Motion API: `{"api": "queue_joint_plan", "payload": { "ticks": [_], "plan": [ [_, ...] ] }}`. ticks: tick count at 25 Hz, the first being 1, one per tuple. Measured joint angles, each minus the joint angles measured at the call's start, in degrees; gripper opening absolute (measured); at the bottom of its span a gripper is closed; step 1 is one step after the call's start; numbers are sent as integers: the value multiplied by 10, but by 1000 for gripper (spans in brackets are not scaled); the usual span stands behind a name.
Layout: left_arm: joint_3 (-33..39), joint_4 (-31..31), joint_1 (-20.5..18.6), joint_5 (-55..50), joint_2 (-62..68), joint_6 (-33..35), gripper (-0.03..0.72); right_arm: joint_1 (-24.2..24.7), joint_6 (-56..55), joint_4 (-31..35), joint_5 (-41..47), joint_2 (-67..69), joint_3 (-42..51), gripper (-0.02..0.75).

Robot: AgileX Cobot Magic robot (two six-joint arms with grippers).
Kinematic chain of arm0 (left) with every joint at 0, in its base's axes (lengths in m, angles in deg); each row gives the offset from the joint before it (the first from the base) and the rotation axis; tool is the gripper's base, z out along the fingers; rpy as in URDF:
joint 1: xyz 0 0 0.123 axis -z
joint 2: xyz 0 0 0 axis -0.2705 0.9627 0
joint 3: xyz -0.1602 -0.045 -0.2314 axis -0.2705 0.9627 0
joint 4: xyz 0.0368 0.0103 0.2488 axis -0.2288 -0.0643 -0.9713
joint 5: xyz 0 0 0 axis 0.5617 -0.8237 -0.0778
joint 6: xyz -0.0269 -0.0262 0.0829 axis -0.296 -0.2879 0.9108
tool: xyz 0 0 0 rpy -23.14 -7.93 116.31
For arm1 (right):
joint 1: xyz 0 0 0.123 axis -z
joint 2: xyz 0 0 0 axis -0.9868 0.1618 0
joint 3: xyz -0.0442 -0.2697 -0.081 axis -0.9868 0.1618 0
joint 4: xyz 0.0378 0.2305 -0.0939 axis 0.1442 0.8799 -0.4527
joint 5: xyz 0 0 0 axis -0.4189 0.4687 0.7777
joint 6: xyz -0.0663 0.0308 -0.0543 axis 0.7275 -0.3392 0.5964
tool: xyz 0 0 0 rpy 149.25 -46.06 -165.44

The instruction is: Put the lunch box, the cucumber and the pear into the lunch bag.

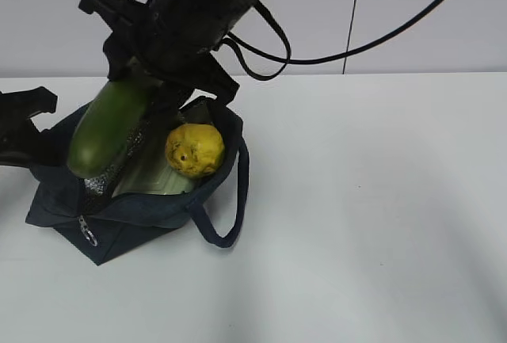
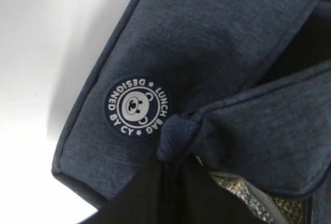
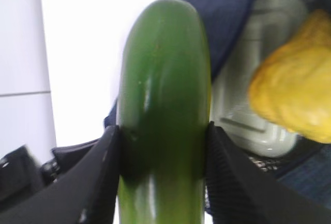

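Observation:
The navy lunch bag (image 1: 142,220) stands open on the left of the table. Inside it the yellow pear (image 1: 194,150) rests on the pale green lid of the lunch box (image 1: 154,177). My right gripper (image 1: 141,89) is shut on the dark green cucumber (image 1: 107,129), which hangs tilted with its lower end over the bag's left rim. The right wrist view shows the cucumber (image 3: 164,105) clamped between both fingers (image 3: 101,177), with the lunch box (image 3: 258,79) and pear (image 3: 295,100) beyond. My left gripper (image 2: 176,167) pinches a fold of the lunch bag (image 2: 217,38) at its left edge.
The bag's strap handle (image 1: 234,200) loops out to the right over the white table (image 1: 356,200). A zipper ring pull (image 1: 87,232) hangs at the bag's front corner. Black cables (image 1: 261,50) trail from the right arm above the bag.

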Motion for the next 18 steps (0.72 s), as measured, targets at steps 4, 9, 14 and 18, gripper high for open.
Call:
{"api": "queue_joint_plan", "payload": {
  "ticks": [4, 9, 14, 18],
  "plan": [
    [0, 2, 0, 3, 0, 0, 1, 0, -69, -48, 27, 0, 1, 328],
    [0, 3, 0, 4, 0, 0, 1, 0, -82, -54, 30, 0, 1, 328],
    [0, 3, 0, 5, 0, 0, 1, -7, -82, -45, 13, 15, 1, 328],
    [0, 3, 0, 6, 0, 0, 1, -18, -66, -39, -12, 32, 1, 328]
  ]
}}
